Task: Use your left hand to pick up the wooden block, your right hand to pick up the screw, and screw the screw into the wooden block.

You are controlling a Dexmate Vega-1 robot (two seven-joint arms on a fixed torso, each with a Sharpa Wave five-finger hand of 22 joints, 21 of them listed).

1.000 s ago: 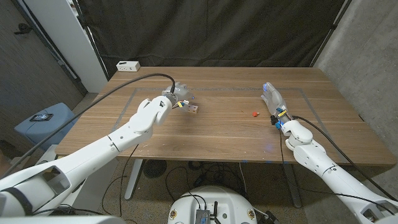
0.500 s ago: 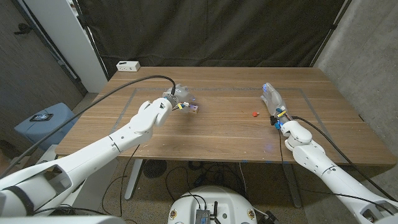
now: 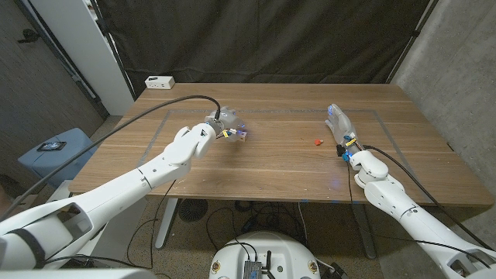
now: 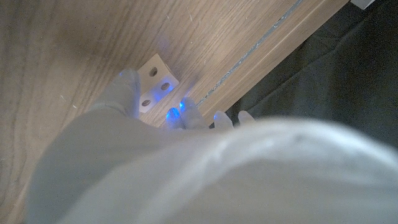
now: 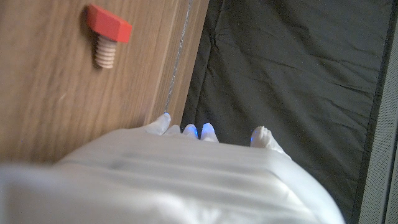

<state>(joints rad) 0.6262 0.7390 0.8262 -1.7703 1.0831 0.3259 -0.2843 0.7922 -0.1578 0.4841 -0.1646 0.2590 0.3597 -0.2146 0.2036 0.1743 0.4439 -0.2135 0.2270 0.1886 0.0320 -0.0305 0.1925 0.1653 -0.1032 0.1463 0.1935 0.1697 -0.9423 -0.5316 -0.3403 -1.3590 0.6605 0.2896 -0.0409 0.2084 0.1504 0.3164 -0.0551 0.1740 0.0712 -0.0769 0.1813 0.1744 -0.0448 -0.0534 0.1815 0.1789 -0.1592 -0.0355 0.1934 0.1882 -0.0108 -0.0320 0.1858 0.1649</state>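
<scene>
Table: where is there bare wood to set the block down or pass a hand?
Bare wood runs between the block and the screw, and along the table's near edge between the arms. The far strip toward the power strip is bare too. It is tight at the left hand, fingers around the block, and between the screw and the right hand.

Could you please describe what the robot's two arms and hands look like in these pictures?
Both arms are glossy white with rounded segments. A black cable runs along the left arm to its wrist. The left hand and right hand are pale and translucent, with blue-glowing fingertips and small yellow and blue parts at the wrists.
</scene>
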